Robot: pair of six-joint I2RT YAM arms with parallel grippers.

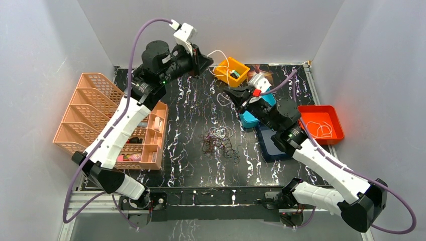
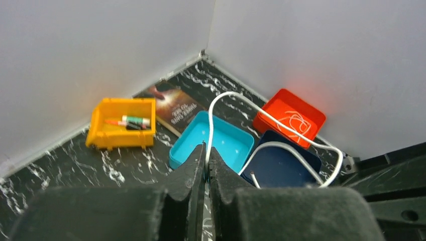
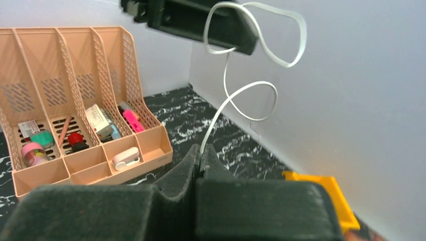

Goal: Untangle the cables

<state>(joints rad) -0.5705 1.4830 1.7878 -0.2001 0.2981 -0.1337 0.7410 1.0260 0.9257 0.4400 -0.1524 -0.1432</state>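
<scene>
Cable (image 2: pixel 209 125) beside back wall (image 1: pixel 211 25), pinched by left tool (image 2: pixel 206 155), right tool (image 3: pixel 200 160).

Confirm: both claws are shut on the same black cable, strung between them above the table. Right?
Not quite. The cable is white, not black; the left wrist view shows it plainly. The rest holds: the left claw and the right claw are both shut on it, and it is strung between them above the table.

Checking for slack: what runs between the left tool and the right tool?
One white cable, pinched in the left tool and the right tool, loops slackly through the air between them; the right wrist view shows it best.
</scene>
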